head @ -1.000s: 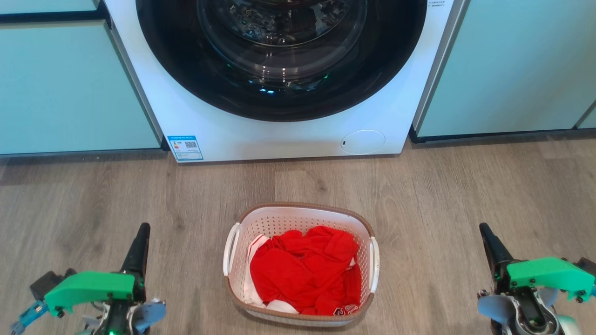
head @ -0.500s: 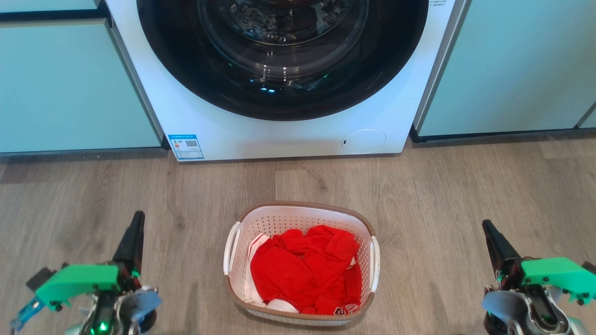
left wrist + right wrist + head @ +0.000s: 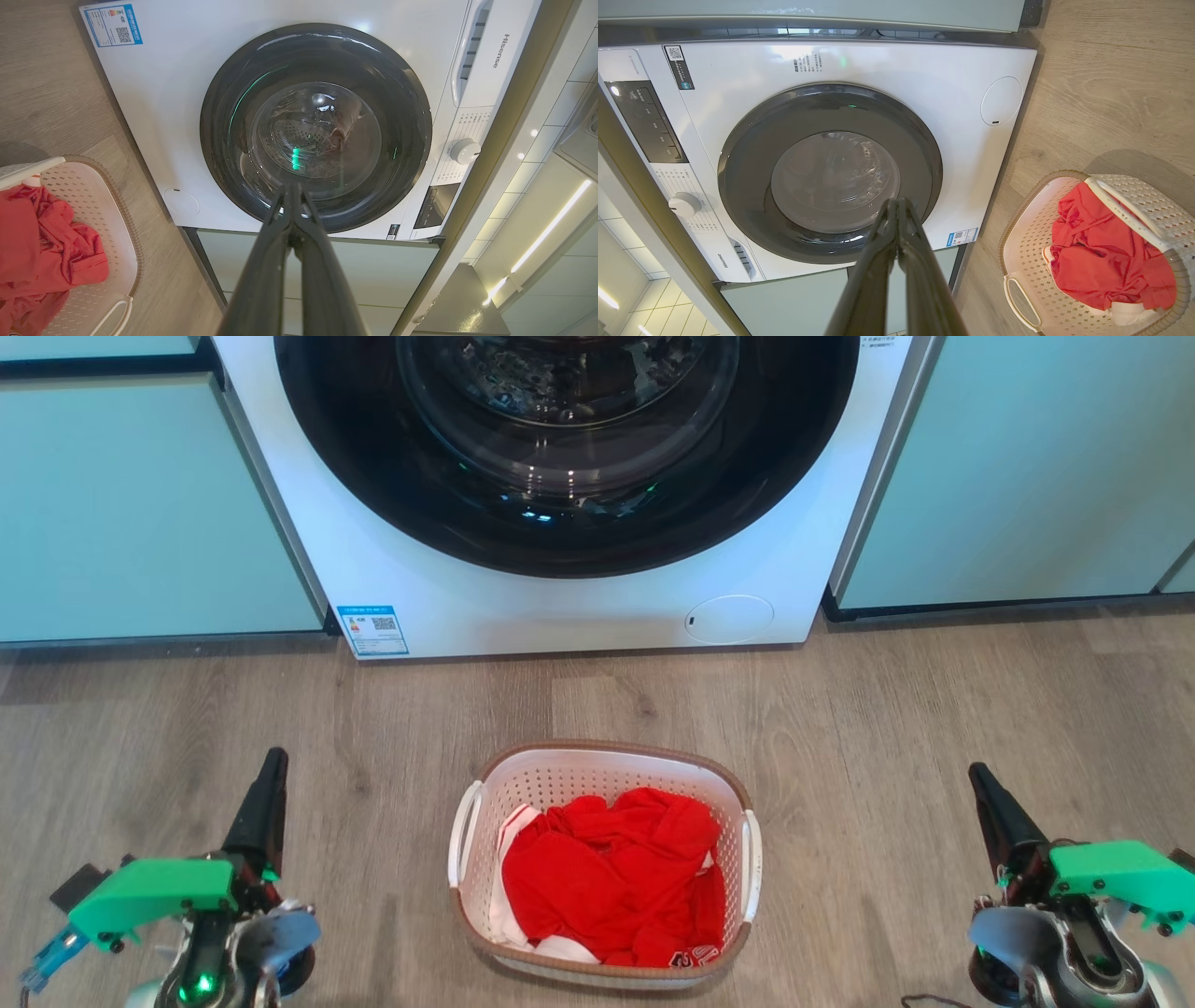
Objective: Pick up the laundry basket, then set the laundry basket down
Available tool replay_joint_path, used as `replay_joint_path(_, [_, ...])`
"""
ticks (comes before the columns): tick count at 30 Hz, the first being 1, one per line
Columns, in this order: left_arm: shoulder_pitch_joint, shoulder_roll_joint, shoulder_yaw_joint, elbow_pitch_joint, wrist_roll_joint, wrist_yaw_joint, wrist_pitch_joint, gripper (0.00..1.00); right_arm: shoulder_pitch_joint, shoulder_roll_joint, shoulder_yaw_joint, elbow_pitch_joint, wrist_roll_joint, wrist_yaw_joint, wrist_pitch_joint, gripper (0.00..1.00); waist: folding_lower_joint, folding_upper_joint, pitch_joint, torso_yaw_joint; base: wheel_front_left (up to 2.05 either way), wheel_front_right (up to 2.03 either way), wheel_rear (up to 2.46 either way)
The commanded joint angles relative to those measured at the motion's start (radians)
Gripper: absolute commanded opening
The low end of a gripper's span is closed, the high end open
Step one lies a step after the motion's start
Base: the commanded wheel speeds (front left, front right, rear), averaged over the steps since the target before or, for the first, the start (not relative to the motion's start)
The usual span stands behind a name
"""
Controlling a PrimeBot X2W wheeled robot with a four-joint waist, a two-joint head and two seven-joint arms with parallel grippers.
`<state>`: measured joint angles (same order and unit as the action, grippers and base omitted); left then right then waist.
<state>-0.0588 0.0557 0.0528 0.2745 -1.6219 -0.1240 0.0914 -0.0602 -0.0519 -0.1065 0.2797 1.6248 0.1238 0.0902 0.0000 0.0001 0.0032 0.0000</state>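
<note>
Laundry basket (image 3: 560,775) stands upright on the wooden floor (image 3: 887,709), directly in front of the washing machine (image 3: 560,611) and apart from it, with a strip of bare floor between. Brown rim is uppermost, with white side handles (image 3: 459,835) at its left and right ends. Contents: red clothing (image 3: 607,887) heaped inside, with some white fabric showing at the edges.

Left claw (image 3: 273,767) sits low at the left of the head view, well apart from the basket, fingers pointing towards the machine. The left wrist view shows its two dark fingers pressed together at the tips, nothing between them. Right claw (image 3: 980,782) sits low at the right, likewise well apart from the basket. The right wrist view shows its fingers also closed tip to tip and empty. Neither claw touches the basket or its handles.

Both wrist views look at the machine's round dark glass door (image 3: 560,457), with the basket at the lower side of each. Pale green cabinets (image 3: 140,504) flank the machine on both sides.
</note>
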Motion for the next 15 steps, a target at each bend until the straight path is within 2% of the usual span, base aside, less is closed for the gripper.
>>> replay_joint_path(1, [-0.048, 0.008, 0.043, -0.030, -0.002, -0.007, 0.007, 0.00, -0.046, -0.015, 0.015, -0.036, 0.002, 0.007, 0.005, 0.00, 0.0000, -0.0001, 0.000, 0.000, 0.00, 0.00, 0.00])
replay_joint_path(15, [-0.048, 0.006, 0.046, -0.030, 0.001, -0.007, 0.010, 0.00, -0.046, -0.012, 0.011, -0.036, -0.001, 0.007, 0.008, 0.00, 0.0000, -0.0001, 0.000, 0.000, 0.00, 0.00, 0.00])
